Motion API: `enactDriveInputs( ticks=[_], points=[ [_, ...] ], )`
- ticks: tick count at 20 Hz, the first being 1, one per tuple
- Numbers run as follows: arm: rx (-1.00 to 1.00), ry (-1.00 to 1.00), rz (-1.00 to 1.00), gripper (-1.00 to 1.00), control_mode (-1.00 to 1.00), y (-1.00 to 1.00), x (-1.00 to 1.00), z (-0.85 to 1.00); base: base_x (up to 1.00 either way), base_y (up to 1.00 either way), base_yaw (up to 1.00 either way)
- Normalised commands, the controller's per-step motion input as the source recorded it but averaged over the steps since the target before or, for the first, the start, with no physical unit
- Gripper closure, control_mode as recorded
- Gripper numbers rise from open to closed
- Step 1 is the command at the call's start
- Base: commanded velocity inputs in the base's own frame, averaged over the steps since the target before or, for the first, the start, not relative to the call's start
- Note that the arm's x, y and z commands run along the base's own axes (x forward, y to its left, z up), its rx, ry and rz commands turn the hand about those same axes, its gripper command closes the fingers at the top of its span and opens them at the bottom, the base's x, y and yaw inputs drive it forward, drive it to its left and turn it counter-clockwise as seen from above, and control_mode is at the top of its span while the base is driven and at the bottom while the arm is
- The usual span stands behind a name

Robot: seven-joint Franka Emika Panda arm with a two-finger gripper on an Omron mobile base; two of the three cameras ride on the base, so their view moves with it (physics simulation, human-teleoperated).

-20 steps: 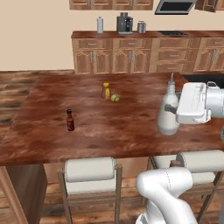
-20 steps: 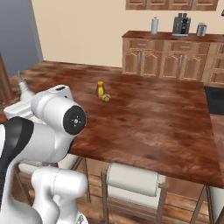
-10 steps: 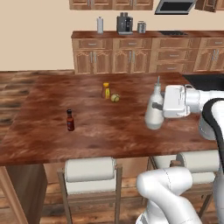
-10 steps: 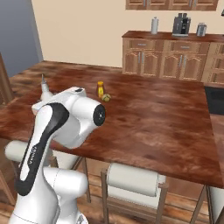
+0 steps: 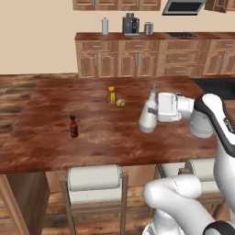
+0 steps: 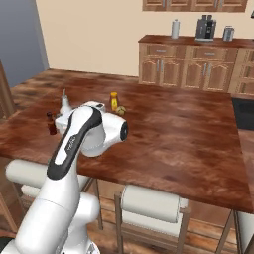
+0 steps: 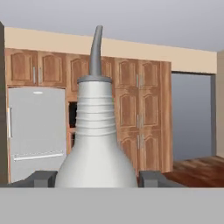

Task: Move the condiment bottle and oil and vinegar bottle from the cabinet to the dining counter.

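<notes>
The gripper (image 5: 151, 111), jaws clasped on the body of the upright oil and vinegar bottle (image 5: 148, 113), carries it over the dining counter (image 5: 55, 142) toward its left edge, while the condiment bottle (image 5: 73, 126) already stands near the left edge; next, probably, lowering and releasing.

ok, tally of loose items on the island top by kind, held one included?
Hot-sauce bottle: 1
Oil and vinegar bottle, held upright in the gripper over the dining counter: 1
Orange-yellow jar: 1
Small yellow-green round item beside the jar: 1
Total: 4
</notes>
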Motion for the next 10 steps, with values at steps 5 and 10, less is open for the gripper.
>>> enactDriveInputs(
  ticks=[5,10],
  points=[
    [0.0,0.0,0.1,1.0,-1.0,-0.06,0.38,-0.27,0.0,0.0,0.0],
    [0.0,0.0,0.07,1.0,-1.0,-0.12,0.2,-0.06,0.0,0.0,0.0]
  ],
)
